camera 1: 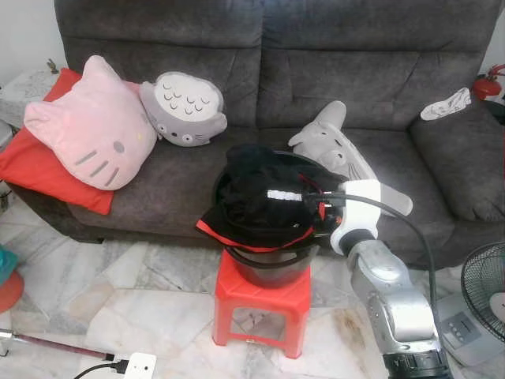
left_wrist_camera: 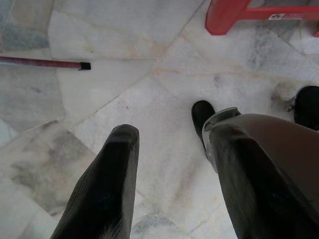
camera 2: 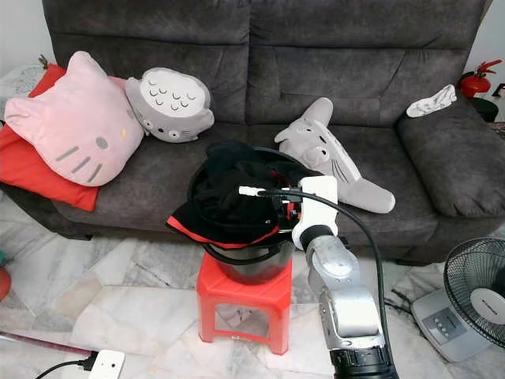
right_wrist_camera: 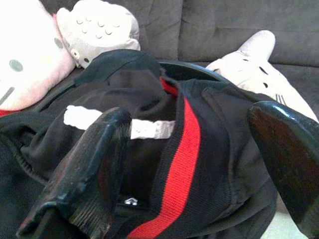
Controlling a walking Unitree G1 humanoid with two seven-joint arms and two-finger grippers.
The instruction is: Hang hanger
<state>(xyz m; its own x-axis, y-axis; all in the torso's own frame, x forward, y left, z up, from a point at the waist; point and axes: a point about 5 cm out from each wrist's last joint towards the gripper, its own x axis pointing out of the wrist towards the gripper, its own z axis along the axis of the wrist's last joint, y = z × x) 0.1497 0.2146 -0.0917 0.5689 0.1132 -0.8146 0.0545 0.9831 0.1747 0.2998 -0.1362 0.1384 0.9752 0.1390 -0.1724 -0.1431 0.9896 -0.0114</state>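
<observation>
Reaching in from the right, over a dark basin (camera 1: 272, 268) on a red stool (camera 1: 264, 304) in front of a grey sofa (camera 1: 355, 71): the right gripper (right_wrist_camera: 194, 117), on its silver arm with a black cable looping over the wrist. Fingers (right_wrist_camera: 99, 154) spread wide and released, gripping nothing, poised just above a heap of black clothing (camera 1: 256, 201) with red trim that fills the basin and spills over its rim on the robot's left.

Lying among the folds of that clothing – a white hanger (right_wrist_camera: 144, 128), only a short straight stretch of it showing, the rest buried under the fabric. Sits just ahead of the left-hand finger in the right wrist view, near a broad red stripe; contact with the fingers impossible to tell.

Hanging idle low over the pale marble floor (left_wrist_camera: 124, 84): the left gripper (left_wrist_camera: 172, 134), fingers apart and holding nothing, near a leg of the stool and a dark red rod (left_wrist_camera: 42, 62) lying flat on the tiles.

On the sofa seat – a pink cat-face cushion (camera 1: 91, 126) leaning on a red cushion (camera 1: 31, 162), a round grey plush (camera 1: 185, 109) beside it, and a long grey plush (camera 1: 335, 146) lying behind the basin. On the far armrest, a crumpled white cloth (camera 1: 446, 103). On the floor at the robot's right, a small fan (camera 2: 477, 296); at its left, a white power strip (camera 1: 136, 365).
</observation>
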